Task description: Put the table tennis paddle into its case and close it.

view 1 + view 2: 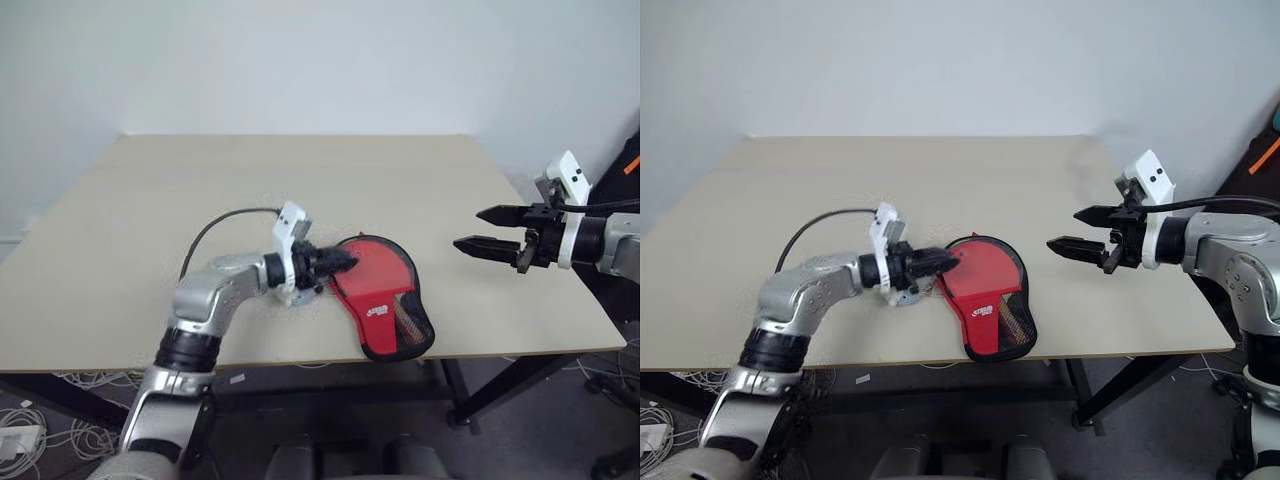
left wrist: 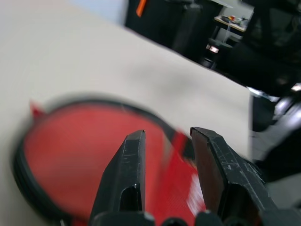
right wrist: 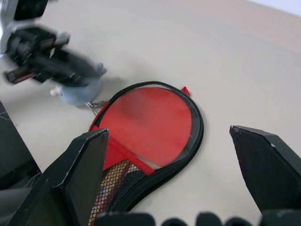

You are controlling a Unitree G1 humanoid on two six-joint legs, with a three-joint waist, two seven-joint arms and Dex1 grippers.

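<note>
The case (image 1: 380,300) lies flat near the table's front edge, red with a black rim and black mesh at its narrow end. The paddle's round red face (image 3: 153,120) seems to lie inside it, under the clear half. My left gripper (image 1: 345,263) is level at the case's left rim, its fingers (image 2: 127,169) a little apart over the red face with nothing between them. My right gripper (image 1: 468,228) hovers above the table to the right of the case, wide open and empty, pointing at it.
A small pale grey round thing (image 3: 77,92) sits on the table (image 1: 300,170) by the case's left edge, under my left gripper. A black cable (image 1: 215,225) loops from the left wrist. Dark furniture stands past the table's right side.
</note>
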